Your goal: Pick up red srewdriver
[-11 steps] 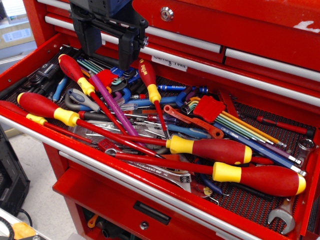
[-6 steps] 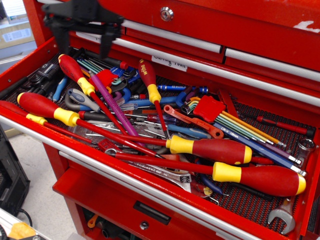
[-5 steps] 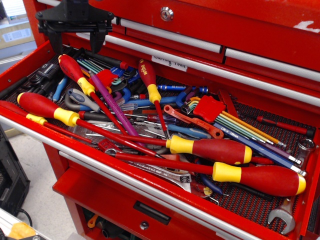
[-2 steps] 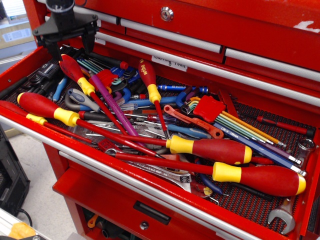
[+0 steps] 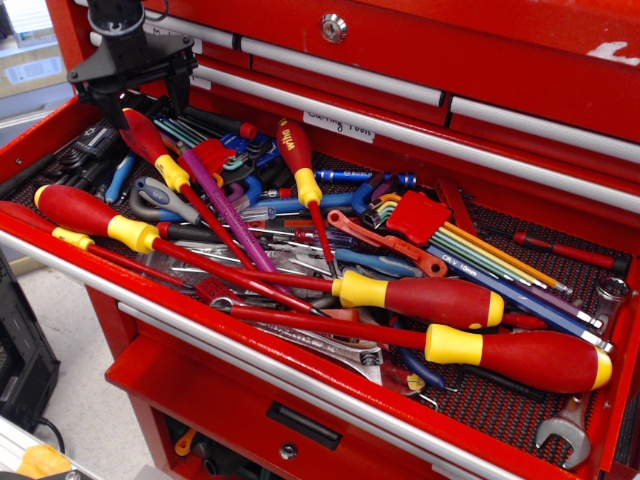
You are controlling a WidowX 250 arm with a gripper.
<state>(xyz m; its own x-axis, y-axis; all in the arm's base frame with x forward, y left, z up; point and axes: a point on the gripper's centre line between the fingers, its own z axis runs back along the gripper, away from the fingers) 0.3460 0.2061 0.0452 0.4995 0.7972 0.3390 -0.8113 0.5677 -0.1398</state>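
The red srewdriver [image 5: 152, 148] lies at the back left of the open drawer [image 5: 60, 118], its plain red handle pointing toward the rear corner, its yellow collar partway down, and its thin red shaft running forward and right over the pile of tools. It has not shifted across the last two seconds. What has changed is the gripper [image 5: 137, 100]: about two seconds ago it hung higher and further right, over the left part of the drawer's back edge; since then it has swung left and dropped, and it now sits right at the butt end of the handle. I judge this to be the end of the approach, with the grasp itself still to come.

The jaws stand apart, one finger on each side of the handle's tip, wide enough to take the handle between them. They hold nothing, and whether a finger already touches the handle I cannot tell. Closing here would catch the very end of the handle, which may let the long shaft tip down.

Beside the handle lie black tools [image 5: 85, 150] and blue-handled pliers [image 5: 122, 175]; a purple shaft [image 5: 222, 205] crosses near the target's shaft.
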